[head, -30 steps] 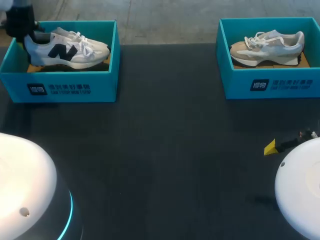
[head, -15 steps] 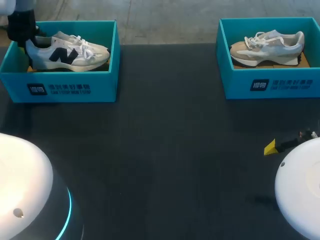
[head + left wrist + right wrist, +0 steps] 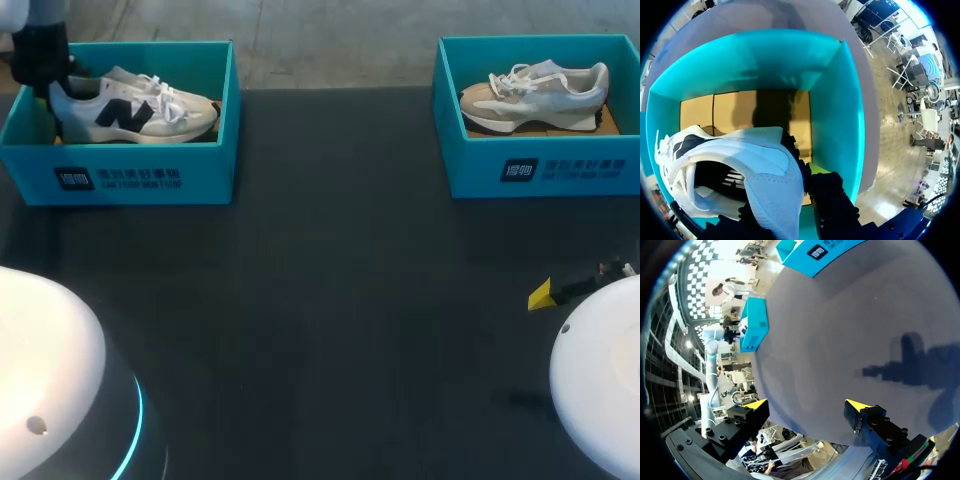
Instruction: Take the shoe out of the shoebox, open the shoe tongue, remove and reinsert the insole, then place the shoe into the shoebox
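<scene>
Though pinched at the heel collar by the left tool [image 3: 807,175], nearly all the way back in: white low-top sneaker with a navy side logo [image 3: 130,108], sitting inside the teal cardboard shoebox [image 3: 120,178] at the far left of the dark bench [image 3: 330,300], heel end maybe raised a touch. So, last step by the look of it: putting the shoe back in. Tongue and insole, no sign of either being handled. Only one yellow-tipped finger visible from the left wrist, tight against the outside of the heel; other one hidden behind the heel fabric, presumably inside the opening. Right tool [image 3: 806,405] spread wide, gripping nothing, hanging over bare bench on the right side. Next up, probably: lower the shoe the rest of the way into the box, then let go. Worth watching for heel slip on the way down
</scene>
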### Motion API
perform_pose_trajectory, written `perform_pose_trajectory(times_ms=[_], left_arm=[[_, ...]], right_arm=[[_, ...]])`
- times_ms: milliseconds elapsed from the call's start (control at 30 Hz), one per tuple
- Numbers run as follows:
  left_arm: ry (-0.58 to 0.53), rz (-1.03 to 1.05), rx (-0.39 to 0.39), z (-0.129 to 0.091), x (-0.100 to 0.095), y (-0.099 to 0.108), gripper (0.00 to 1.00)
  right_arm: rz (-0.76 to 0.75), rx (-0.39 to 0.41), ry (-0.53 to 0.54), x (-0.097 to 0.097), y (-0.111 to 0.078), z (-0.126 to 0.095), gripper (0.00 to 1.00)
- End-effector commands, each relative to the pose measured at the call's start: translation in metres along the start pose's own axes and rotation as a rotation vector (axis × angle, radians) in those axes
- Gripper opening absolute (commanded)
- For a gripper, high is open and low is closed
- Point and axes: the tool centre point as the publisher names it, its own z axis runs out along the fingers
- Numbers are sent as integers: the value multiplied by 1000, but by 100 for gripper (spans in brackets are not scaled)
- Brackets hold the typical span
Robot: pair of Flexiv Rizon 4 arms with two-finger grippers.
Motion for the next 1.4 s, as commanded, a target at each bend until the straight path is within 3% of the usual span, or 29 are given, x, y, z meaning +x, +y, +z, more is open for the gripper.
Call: perform_pose_trajectory(times_ms=[33, 367, 700, 1400], left_arm=[[-2, 6, -11, -11, 2, -15, 0], [-8, 12, -29, -19, 1, -31, 0], [-15, -2, 4, -10, 3, -49, 0], [-3, 8, 24, 14, 2, -62, 0]], right_arm=[[2, -10, -4, 1, -7, -3, 100], [2, -10, -4, 1, -7, -3, 100], [2, -10, -4, 1, -7, -3, 100], [2, -10, -4, 1, -7, -3, 100]])
